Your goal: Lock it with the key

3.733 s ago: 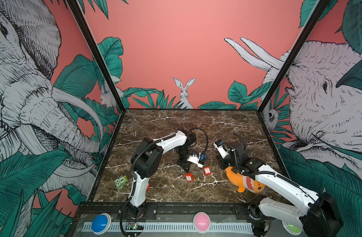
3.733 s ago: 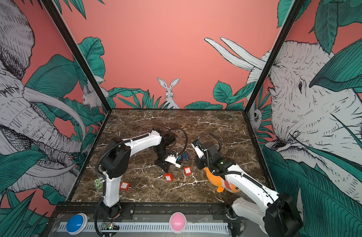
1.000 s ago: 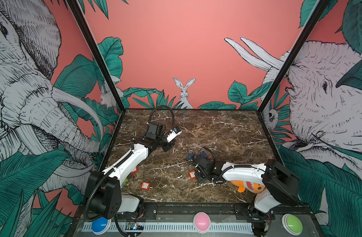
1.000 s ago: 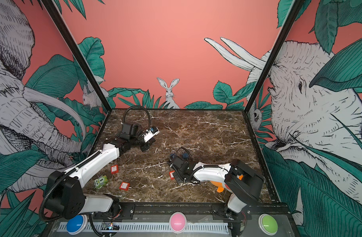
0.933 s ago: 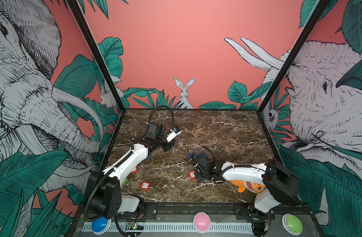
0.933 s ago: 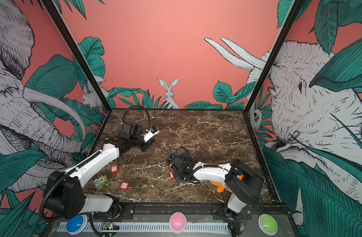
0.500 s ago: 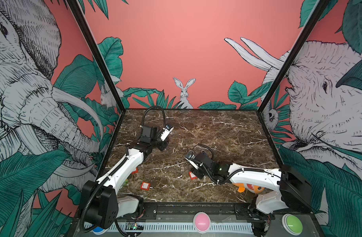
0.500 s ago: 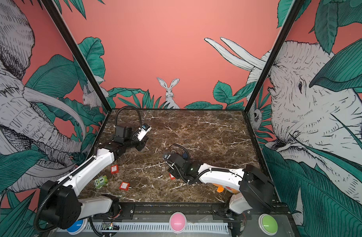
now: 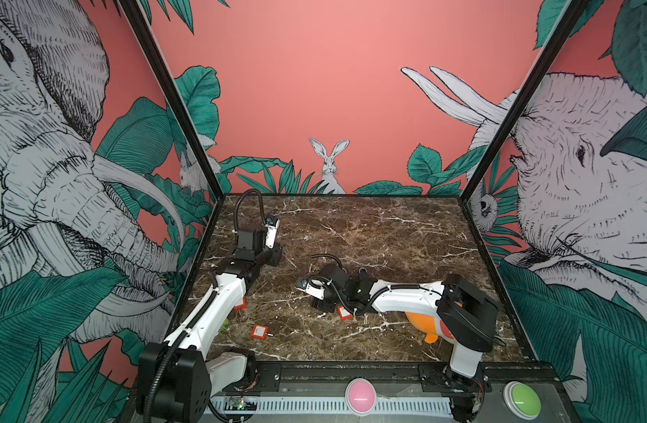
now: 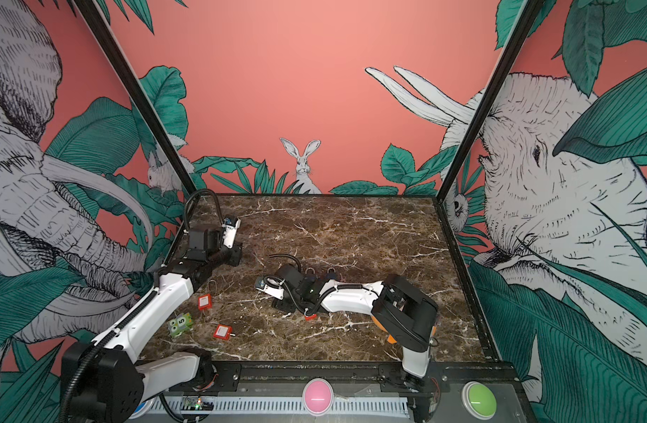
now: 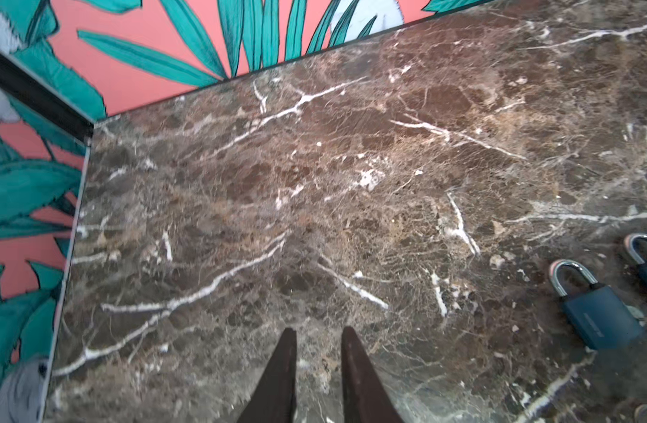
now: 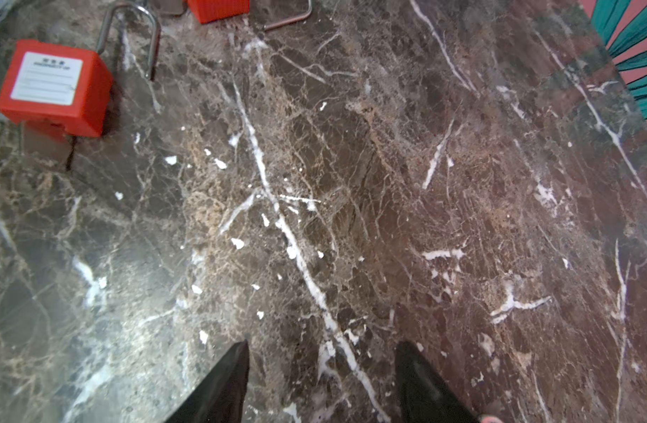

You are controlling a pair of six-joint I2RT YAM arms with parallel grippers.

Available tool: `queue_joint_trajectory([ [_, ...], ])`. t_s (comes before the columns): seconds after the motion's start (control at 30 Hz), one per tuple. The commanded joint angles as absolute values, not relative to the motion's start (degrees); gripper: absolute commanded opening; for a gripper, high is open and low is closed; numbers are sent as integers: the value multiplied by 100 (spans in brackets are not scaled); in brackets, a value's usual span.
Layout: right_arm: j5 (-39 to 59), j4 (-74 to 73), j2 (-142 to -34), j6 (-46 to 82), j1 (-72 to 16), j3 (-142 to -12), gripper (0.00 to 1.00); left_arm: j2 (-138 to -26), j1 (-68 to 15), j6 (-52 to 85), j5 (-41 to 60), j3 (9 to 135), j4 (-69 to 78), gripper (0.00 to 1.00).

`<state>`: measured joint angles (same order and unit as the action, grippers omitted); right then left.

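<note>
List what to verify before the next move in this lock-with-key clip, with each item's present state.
1. Left gripper empty: ok, fingers slightly apart over bare table.
2. Right gripper empty: ok, jaws wide.
3. Key located: cannot tell, none clearly visible.
4. Lock in sight: ok, red padlock in the right wrist view, blue padlock in the left wrist view.
5. Arms clear of each other: ok, well apart in both top views.

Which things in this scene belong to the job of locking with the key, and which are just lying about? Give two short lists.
Belongs to the job:
- red padlocks
- blue padlocks
(No loose key can be made out.)

Just lying about:
- green toy with big eyes
- orange plush toy
- pink button
- green button
</note>
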<state>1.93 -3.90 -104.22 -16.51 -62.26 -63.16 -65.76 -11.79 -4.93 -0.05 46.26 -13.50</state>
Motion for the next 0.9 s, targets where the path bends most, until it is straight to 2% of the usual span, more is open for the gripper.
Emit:
queue_joint_trajectory([
  [0.0,107,-1230,-10579,-1745,-6267,-6434,68,-6298,-1075,258,-566,4392,-1377,28],
  [0.3,2714,-858,-11422,-2104,-6270,-7419,66,-6371,-735,363,-473,4516,-1597,31],
  [0.47,3770,-299,-11951,-2406,-6288,-8241,66,-6560,-421,576,-262,4826,-1662,32],
  [0.67,4210,93,-12251,-2719,-6336,-8702,65,-6929,-361,670,-51,5189,-1795,32],
  [0.8,4157,812,-12481,-3054,-6398,-9204,65,-7056,-298,1200,61,5328,-2173,33],
  [0.87,4063,510,-12494,-2813,-6407,-9104,64,-7024,-242,1597,15,5345,-2684,32],
])
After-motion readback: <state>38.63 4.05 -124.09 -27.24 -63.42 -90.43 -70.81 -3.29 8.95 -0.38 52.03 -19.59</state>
